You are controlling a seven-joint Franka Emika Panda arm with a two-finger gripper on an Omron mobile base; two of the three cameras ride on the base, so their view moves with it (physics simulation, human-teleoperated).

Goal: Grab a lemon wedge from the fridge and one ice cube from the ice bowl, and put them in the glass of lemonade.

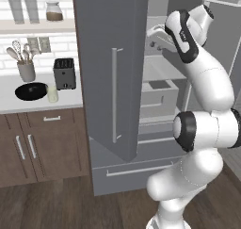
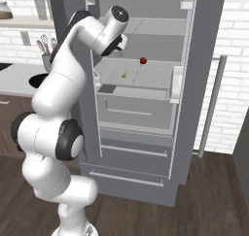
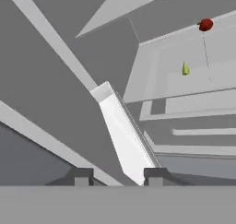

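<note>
Gripper point(image 3: 118, 177) with its two dark fingers parted and empty sat at the open tall grey fridge point(image 1: 113, 82), the tiny yellow-green lemon wedge point(image 3: 185, 68) upright on a shelf well ahead, up-right of the fingertips.

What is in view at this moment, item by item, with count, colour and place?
fridge: one, grey, both doors open, two drawers below.
lemon wedge: one, yellow-green, on a fridge shelf.
red ball: one, small, at the back of the same shelf.
ice bowl: one, black, on the counter left of the fridge.
glass of lemonade: one, pale yellow, beside the bowl.
toaster: one, dark grey, behind the glass.
utensil cup: one, grey, holding utensils, by the wall.
tall glasses: two, clear grey, on the wall shelf.
jar: one, brown-filled, on the same shelf.
gripper: one, dark tips parted, nothing between them, at the open fridge.
</note>
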